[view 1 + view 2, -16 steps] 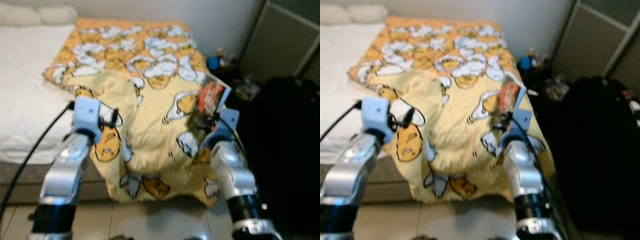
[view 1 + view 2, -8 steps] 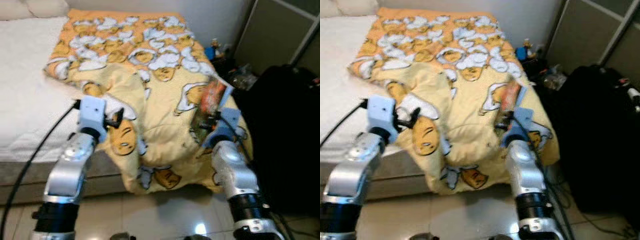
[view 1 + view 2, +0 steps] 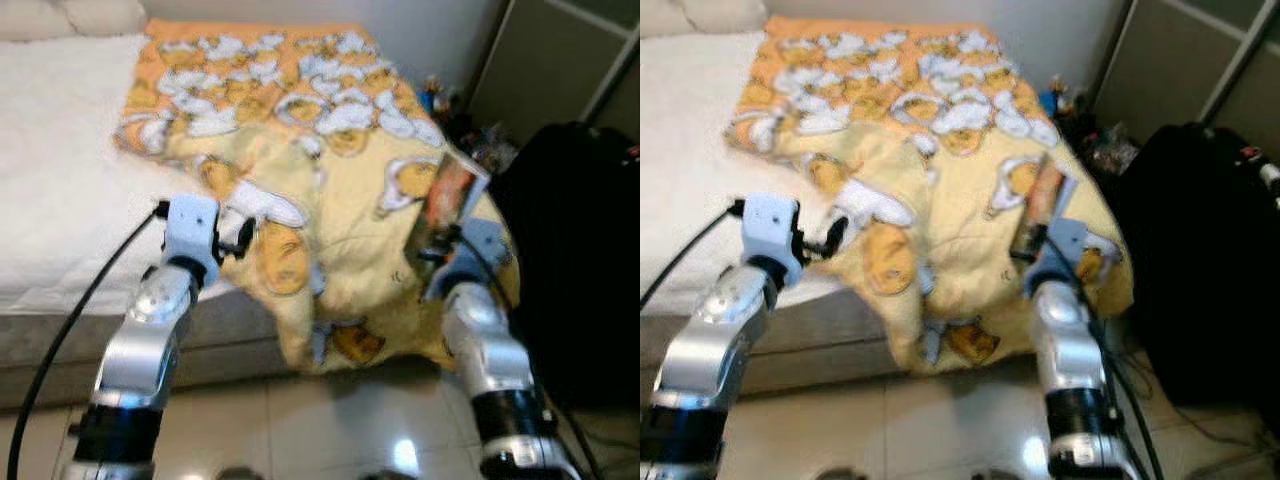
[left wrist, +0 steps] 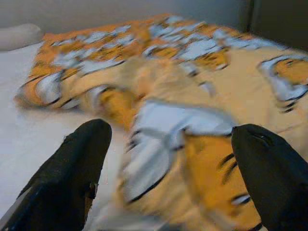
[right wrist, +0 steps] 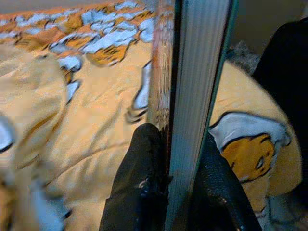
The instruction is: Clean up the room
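Two grippers up over the foot of the bed. Right gripper (image 5: 168, 192) clamped on a book (image 3: 446, 198), page-edge side pinched between the two black fingers (image 5: 139, 178), pages edge-on to the wrist camera. Held upright and a little tilted above the yellow cartoon-print blanket (image 3: 340, 200), close to the bed's right corner. Left gripper (image 4: 168, 159) spread wide, nothing between its fingers, hovering just above a rumpled fold of that same blanket (white and orange patches directly ahead of it).

Blanket bunched across the white mattress (image 3: 60, 200), one corner hanging off the end toward the tiled floor (image 3: 300, 420). Dark bulky shape (image 3: 570, 260) to the right, possibly a bag or a chair, too black to tell. Small clutter (image 3: 1070, 110) on the floor by the wall beyond it, blurred.

On handling: book likely light and fairly stiff across the covers, yet floppy if thin, so prone to swinging or sagging when held only at one end. Glossy cover probably slick against the pads; a firm pinch near the spine looks the safest hold. Gentle wrist motion advised, since a quick turn could lever it out of the grip. Blanket soft, limp and light, apt to drag and slide off the bed edge; best taken at a thick fold or a corner, not a flat stretch.
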### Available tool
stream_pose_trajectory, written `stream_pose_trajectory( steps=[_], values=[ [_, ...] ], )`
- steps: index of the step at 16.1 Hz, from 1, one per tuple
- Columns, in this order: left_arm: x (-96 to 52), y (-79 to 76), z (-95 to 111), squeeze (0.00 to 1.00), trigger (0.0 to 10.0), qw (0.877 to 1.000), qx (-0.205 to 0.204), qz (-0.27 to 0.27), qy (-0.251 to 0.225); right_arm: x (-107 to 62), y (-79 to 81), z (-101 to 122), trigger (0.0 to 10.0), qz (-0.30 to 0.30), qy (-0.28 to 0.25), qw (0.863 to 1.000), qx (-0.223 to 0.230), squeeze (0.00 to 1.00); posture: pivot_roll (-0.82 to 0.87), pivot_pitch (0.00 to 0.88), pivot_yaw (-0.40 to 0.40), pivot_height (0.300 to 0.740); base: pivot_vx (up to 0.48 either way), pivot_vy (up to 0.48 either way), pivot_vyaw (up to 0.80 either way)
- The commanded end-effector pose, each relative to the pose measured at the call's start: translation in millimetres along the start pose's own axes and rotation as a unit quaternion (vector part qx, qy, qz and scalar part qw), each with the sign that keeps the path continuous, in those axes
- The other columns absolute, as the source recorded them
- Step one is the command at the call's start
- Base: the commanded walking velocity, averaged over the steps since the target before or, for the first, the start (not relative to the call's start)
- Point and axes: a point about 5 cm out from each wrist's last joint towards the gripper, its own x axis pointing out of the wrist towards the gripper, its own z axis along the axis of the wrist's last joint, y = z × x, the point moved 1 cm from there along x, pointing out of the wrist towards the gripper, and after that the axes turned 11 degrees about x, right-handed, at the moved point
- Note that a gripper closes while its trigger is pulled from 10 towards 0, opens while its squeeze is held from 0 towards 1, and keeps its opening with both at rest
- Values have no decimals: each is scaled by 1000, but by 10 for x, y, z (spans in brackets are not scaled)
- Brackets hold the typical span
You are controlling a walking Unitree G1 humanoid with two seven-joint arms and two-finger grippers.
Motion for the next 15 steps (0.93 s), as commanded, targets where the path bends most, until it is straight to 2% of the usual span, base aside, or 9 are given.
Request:
stream_pose_trajectory(
  steps=[1, 5, 15],
  values=[
    [7, 33, 42, 0, 10000, 1000, 4, 5, -7, 14, 142, 97, 10000, 26, -21, 999, 1, 0, 1, 0, -42, 740, 0, 424, -731],
    [3, 27, 41, 0, 10000, 1000, 6, 5, -7, 8, 137, 92, 10000, 26, -21, 999, 0, 0, 2, 0, -43, 740, 0, 425, -700],
    [28, 50, 78, 0, 10000, 1000, 18, 5, -8, 20, 134, 118, 10000, 26, -21, 999, 2, 0, 9, 0, -57, 740, 0, 426, 0]
  ],
)
